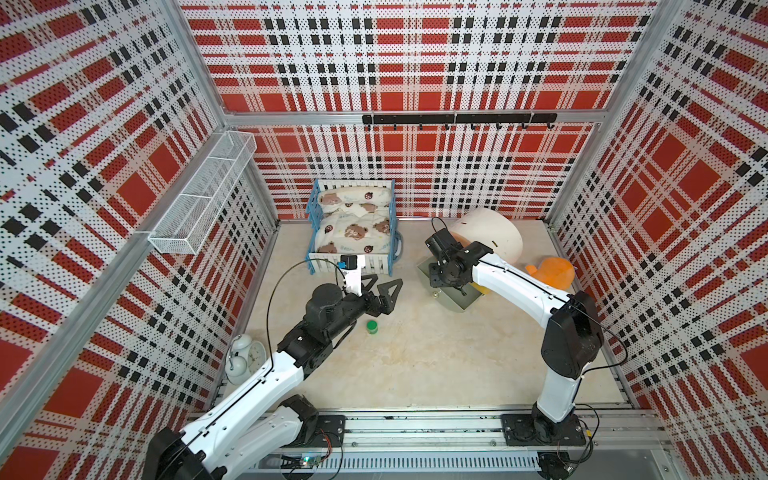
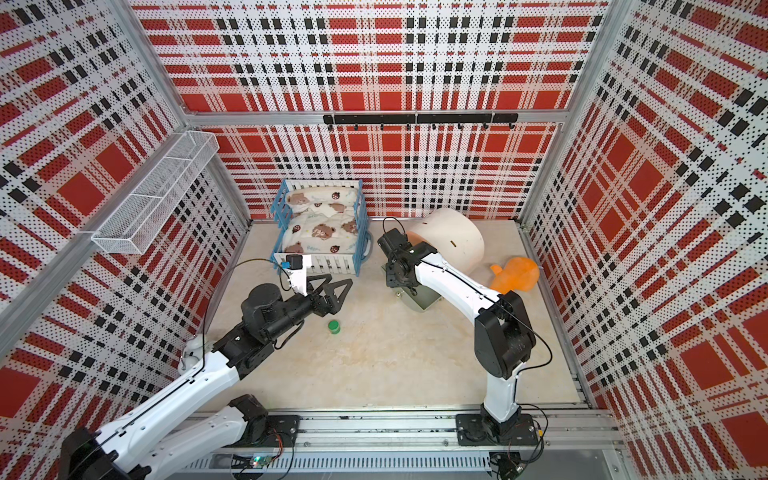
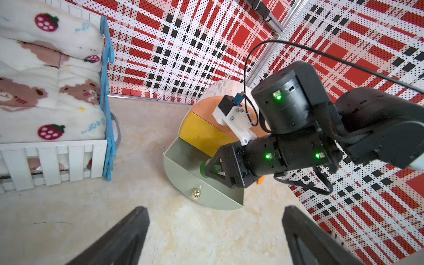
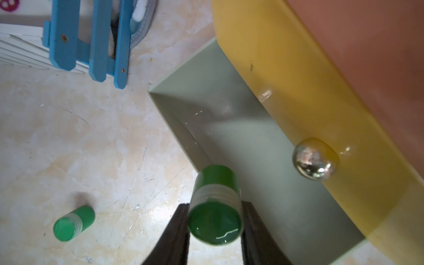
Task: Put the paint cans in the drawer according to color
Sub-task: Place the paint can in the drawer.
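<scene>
We are wearing white shells (image 1: 511, 278) over black joint housings (image 1: 575, 332), trailing thin black cables (image 3: 298, 183), showing green lights (image 3: 267, 156) and black triangular fingers (image 3: 124, 241).

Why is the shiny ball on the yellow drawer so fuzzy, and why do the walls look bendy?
In the right wrist view the silver knob is out of focus, probably too near the lens; the held green paint can is sharper, with a thin glare line on its end. In both top views the wide lens bends the plaid walls toward the edges.

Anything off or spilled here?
Nothing spilled or damaged. One green paint can sits loose on the table by the left gripper; right gripper holds the second can at the open green drawer.
</scene>
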Motion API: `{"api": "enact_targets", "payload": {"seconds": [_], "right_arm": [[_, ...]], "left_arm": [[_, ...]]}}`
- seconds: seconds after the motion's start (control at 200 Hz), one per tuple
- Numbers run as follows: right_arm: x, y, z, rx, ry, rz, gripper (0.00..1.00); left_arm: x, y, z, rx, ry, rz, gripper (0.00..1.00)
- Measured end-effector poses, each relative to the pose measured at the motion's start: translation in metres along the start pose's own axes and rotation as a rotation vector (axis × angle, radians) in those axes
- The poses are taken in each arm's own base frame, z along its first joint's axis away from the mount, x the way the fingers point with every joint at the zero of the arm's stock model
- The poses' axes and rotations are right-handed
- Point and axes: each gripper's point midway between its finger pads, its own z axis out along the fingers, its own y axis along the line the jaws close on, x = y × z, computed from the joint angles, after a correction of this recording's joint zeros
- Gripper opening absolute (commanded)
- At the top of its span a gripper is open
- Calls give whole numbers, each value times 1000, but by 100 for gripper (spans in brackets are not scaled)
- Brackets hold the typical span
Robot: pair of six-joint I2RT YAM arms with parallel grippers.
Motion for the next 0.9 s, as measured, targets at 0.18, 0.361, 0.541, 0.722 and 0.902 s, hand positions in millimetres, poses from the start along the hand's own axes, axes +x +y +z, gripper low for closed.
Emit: {"api": "enact_targets", "payload": {"seconds": [0.18, 0.361, 0.541, 0.722, 0.902], "right_arm": [[-4, -8, 7, 28, -6, 10, 21], [-3, -12, 15, 49, 1, 13, 21], [3, -13, 28, 64, 28, 8, 21], [7, -14, 37, 75, 46, 6, 22], [7, -14, 40, 77, 51, 7, 26]], "left_arm": [[0, 0, 0, -1, 0, 0, 96], [-1, 0, -1, -3, -2, 0, 96], [-1, 0, -1, -3, -3, 0, 96], [-2, 2, -1, -15, -9, 1, 96], [-4, 6, -1, -34, -19, 0, 96]]}}
